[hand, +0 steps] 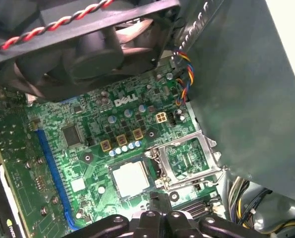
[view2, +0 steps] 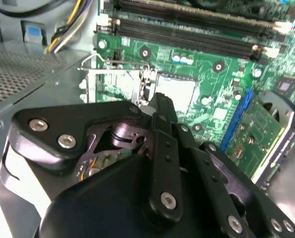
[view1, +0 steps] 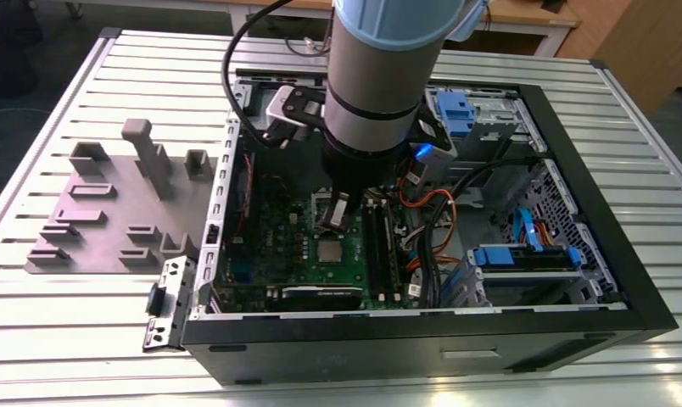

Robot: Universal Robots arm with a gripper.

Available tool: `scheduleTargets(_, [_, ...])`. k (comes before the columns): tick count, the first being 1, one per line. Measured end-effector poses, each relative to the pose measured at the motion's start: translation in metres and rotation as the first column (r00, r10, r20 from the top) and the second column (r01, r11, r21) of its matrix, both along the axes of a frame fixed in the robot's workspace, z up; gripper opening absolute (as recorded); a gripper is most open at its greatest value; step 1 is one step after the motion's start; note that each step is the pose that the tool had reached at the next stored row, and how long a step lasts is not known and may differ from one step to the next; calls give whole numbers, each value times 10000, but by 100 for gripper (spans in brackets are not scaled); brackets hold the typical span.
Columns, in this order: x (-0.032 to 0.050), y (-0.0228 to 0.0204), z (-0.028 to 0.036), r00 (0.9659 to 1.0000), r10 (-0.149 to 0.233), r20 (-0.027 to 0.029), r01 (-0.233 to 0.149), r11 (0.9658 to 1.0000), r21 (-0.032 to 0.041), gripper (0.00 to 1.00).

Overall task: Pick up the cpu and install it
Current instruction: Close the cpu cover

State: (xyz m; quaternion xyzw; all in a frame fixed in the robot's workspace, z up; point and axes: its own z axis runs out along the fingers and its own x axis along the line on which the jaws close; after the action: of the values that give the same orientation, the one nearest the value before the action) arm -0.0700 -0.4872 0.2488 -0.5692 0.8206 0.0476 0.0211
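The cpu point(hand: 130, 178) apparently sat in place on the board point(hand: 93, 144), socket frame point(hand: 188, 157) flipped open to admit it — the tool point(hand: 160, 198) hovered above, clenched shut.

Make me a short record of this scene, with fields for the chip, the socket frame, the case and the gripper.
cpu: small silvery-grey square chip, lying flat on the green circuit board
socket frame: rectangular metal frame, swung open beside the chip
case: open black computer case, holds the board
gripper: black gripper, nearest the chip; contact cannot be told
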Motion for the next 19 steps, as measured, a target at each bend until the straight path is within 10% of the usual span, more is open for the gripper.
scheduleTargets(6, [52,1,-19,9985,551,3,-551,9985,43,11])
scheduleTargets(12, [114,11,-47,9984,570,28,-571,9972,477,11])
scheduleTargets(19, [133,22,-76,9935,1135,30,-1135,9923,504,11])
